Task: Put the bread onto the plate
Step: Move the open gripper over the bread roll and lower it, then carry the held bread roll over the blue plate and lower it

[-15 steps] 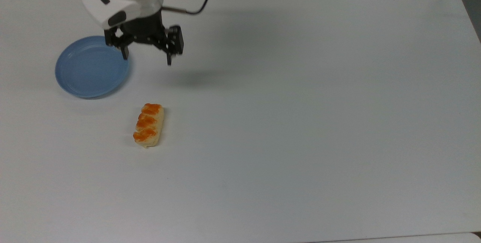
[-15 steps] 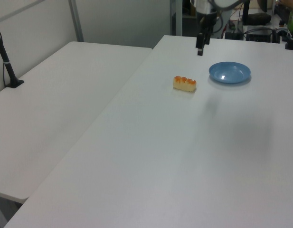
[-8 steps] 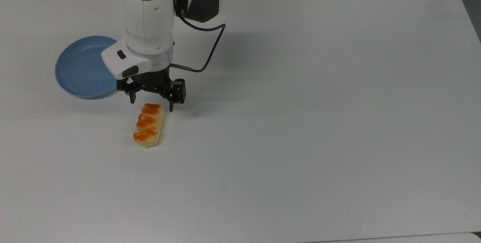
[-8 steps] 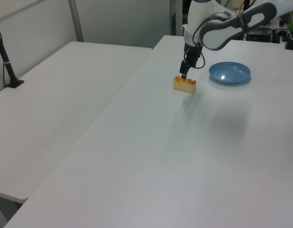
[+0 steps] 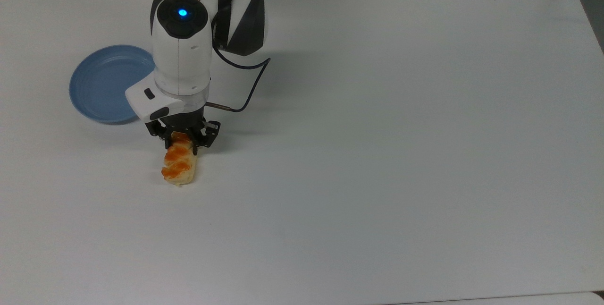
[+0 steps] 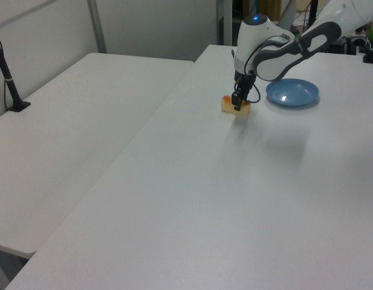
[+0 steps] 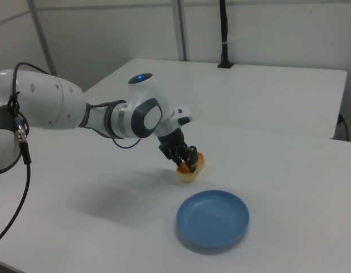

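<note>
Bread (image 5: pixel 178 165) lies on the white table (image 5: pixel 401 130) toward the top view's left edge, clamped around its middle by the gripper (image 5: pixel 181 144), which hovered open beside it half a second ago. Blue plate (image 5: pixel 106 84) sits near; open tabletop spreads elsewhere.

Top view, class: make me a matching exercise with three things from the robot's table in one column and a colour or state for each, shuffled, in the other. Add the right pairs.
Column 1
1. plate
2. bread
3. gripper

Column 2
A. orange-glazed top, lying on the white table
B. blue, with nothing on it
C. black fingers closed around the middle of the loaf

Right pairs: 1-B, 2-A, 3-C
</note>
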You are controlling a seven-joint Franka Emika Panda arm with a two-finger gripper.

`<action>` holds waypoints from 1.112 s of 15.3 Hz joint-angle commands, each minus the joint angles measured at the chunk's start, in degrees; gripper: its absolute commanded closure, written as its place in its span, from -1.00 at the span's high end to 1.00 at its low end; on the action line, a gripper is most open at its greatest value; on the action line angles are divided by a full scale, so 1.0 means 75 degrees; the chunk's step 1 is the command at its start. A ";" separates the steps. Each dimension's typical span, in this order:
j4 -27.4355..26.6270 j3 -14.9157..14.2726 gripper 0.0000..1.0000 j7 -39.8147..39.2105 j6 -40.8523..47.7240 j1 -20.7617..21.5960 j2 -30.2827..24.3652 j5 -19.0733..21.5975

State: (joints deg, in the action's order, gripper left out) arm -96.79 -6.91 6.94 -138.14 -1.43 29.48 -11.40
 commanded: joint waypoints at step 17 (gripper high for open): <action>-0.1063 0.0042 -0.56 -0.3996 0.2377 -0.1918 -0.1540 -0.0590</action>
State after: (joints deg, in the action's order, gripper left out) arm -102.03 -6.98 -21.51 -118.03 -14.69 18.88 -14.20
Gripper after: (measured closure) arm 0.780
